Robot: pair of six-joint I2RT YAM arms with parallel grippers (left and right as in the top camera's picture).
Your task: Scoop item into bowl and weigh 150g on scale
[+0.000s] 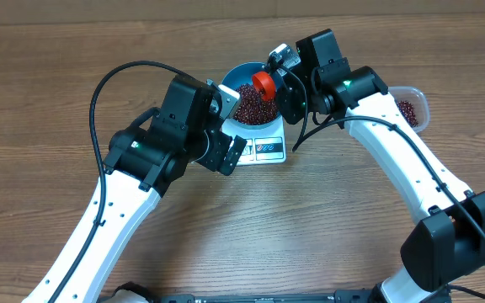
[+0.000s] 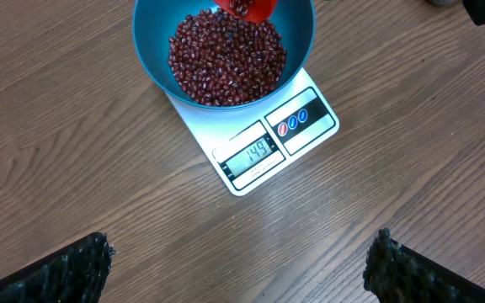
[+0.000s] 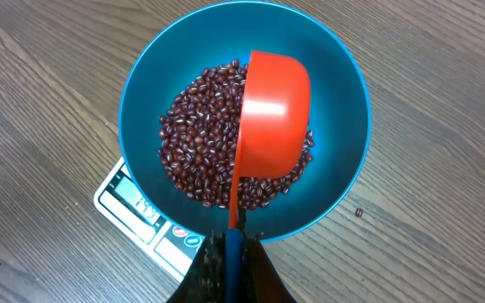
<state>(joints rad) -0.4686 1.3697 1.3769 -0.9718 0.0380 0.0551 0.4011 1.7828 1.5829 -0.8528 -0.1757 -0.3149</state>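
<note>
Loose heap of tiny dark red-brown beans [image 3: 196,151] in blue bowl [image 3: 343,93], covering the bottom. Light, hard, free-running. Roll and scatter easily, so no pinching: move by scoop only, tip slowly to drop a few at a time.

Bowl on white scale [image 2: 310,126], display [image 2: 251,154] reads 149, likely just a few beans short of target. Red scoop [image 3: 272,109] tilted on its side low over the heap, mouth toward the beans. Some beans at its lip in left wrist view.

Right tool [image 3: 230,252] clamped tight on scoop handle, above bowl's near rim. Left tool [image 2: 238,265] spread fully wide, holds nothing, hovers over bare worktop [image 2: 74,126] just in front of scale.

One stray bean [image 3: 359,213] on worktop beside bowl. Clear tub [image 1: 413,108] at far right, more beans inside, partly hidden by right arm. Smooth bowl probably slides if nudged, best left alone.
</note>
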